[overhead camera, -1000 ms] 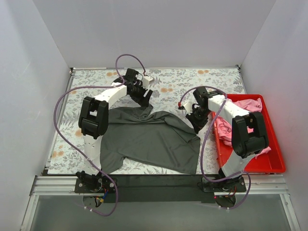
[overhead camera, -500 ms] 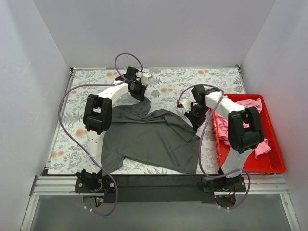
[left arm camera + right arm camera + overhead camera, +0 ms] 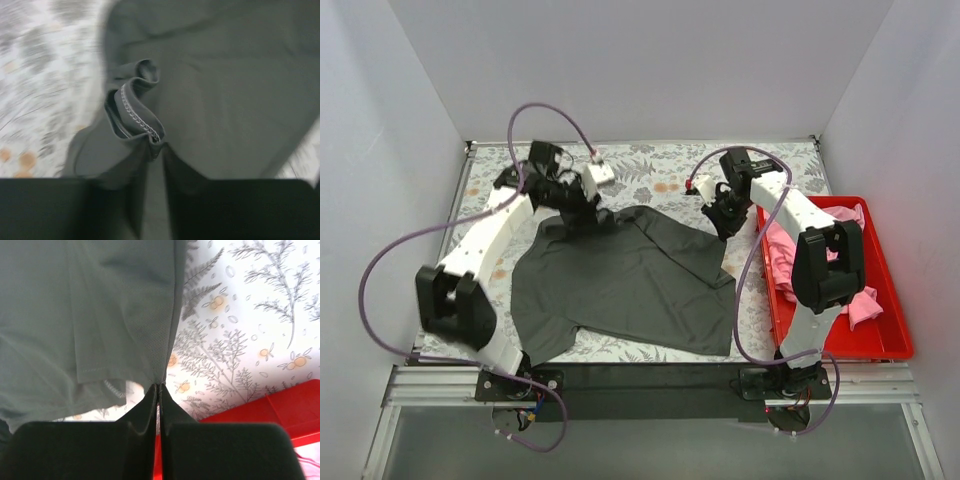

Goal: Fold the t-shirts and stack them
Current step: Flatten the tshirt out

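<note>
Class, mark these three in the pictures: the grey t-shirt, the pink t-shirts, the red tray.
grey t-shirt (image 3: 620, 285): top external view, middle of its spread body.
pink t-shirts (image 3: 840, 215): top external view, far end of the heap.
red tray (image 3: 880, 340): top external view, bare floor near its front corner.

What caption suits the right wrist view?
Right gripper shut on the grey t-shirt, floral cloth and red tray behind.

Pink t-shirts (image 3: 783, 265) half behind the right arm (image 3: 828, 268); blurry floral cloth (image 3: 40, 75).
</note>
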Robot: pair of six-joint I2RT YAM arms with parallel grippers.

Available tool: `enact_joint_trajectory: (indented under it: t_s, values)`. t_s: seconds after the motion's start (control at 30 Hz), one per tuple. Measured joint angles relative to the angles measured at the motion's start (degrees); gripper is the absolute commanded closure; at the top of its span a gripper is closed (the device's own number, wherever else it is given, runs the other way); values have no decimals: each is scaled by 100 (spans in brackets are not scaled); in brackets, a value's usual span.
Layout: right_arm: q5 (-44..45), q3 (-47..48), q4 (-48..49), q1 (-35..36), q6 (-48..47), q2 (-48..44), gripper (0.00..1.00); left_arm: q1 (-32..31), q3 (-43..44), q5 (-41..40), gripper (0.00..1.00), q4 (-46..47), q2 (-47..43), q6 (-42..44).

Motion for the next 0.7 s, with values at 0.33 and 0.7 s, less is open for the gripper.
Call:
enact_joint_trajectory:
  t_s: [0.33,0.7]
  values:
    - [48,-1008,-348,2,-625,-702,99,-780,-2468,127,21,-1547,-2728,678]
    - [20,-1113,-391,2,-643,-632,99,367,-2258,-890,36,155,-629,-625]
